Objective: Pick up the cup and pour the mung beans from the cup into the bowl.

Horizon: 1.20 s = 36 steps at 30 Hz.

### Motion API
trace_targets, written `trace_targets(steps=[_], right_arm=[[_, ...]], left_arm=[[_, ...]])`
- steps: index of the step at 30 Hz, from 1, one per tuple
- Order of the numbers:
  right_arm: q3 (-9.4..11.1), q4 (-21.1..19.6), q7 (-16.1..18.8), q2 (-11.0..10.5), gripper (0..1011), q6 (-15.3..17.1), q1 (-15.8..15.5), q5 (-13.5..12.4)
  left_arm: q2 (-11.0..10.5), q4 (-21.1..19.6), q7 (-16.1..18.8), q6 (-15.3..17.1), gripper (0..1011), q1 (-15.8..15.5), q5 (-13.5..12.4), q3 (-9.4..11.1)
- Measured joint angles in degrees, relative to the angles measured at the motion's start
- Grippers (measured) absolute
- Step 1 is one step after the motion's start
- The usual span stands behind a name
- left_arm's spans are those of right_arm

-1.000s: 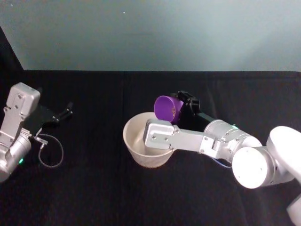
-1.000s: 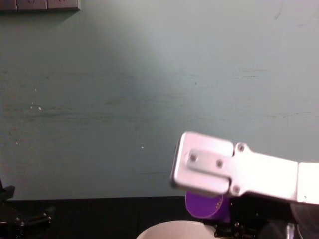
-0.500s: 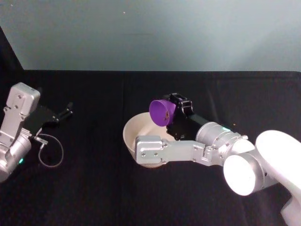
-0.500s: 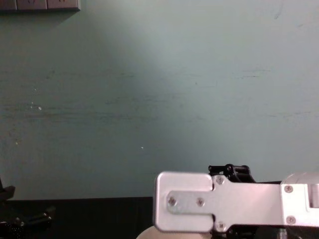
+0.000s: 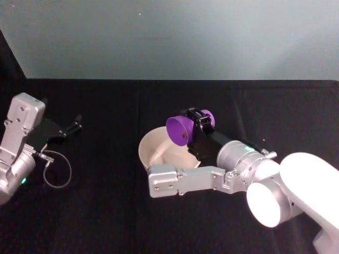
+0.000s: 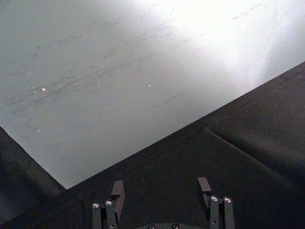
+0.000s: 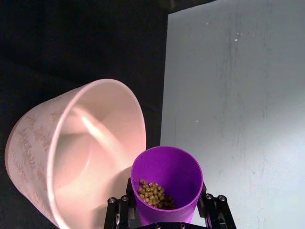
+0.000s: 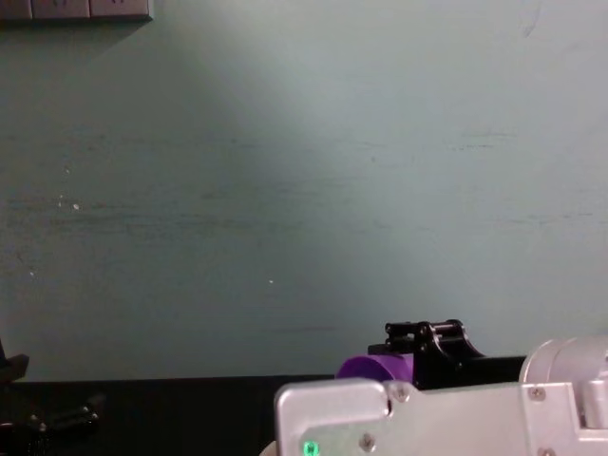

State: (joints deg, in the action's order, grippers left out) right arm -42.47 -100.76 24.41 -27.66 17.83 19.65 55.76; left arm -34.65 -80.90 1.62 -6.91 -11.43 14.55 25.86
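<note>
One small heap of mung beans [image 7: 152,194] sits low inside the cup [image 7: 167,183], gathered against its lower wall. On my right wrist feed the purple cup lies tipped on its side, mouth facing outward, with its lip just beside the rim of the bowl [image 7: 71,157].

From the head camera I log the cup [image 5: 180,129] raised off the table, over the far right edge of the bowl [image 5: 151,151], mouth slanted toward the robot's left and down at the bowl's inside. Whether cup and bowl touch, I cannot tell. The bowl stands upright near the table's middle; its outer wall carries a faint raised pattern.

Right gripper [image 5: 193,126] is clenched on the cup, one black finger on each side of the purple wall. The right arm reaches across in front of the bowl, and a silver link hides the bowl's near side. On the chest feed, a sliver of cup [image 8: 375,368] shows above that link.

Left gripper [image 5: 77,123] rests well apart at the table's left side, fingers [image 6: 116,191] spread, nothing between them. A thin cable loop [image 5: 55,174] hangs by that arm.

Black cloth [image 5: 106,217] covers the table; a pale green wall [image 5: 169,37] stands behind.
</note>
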Motion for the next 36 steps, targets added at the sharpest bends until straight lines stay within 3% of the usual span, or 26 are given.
trace_targets(steps=[19,36], right_arm=[[-2.47,-1.18,2.91,-0.12,718,0.45,0.41,10.62],[-2.35,-1.33,4.94,1.15,718,-0.51,-0.15,14.59]], left_arm=[[0.0,0.0,0.0,0.0,1000,0.0,0.0,0.0],[0.0,0.0,0.0,0.0,1000,0.0,0.0,0.0]])
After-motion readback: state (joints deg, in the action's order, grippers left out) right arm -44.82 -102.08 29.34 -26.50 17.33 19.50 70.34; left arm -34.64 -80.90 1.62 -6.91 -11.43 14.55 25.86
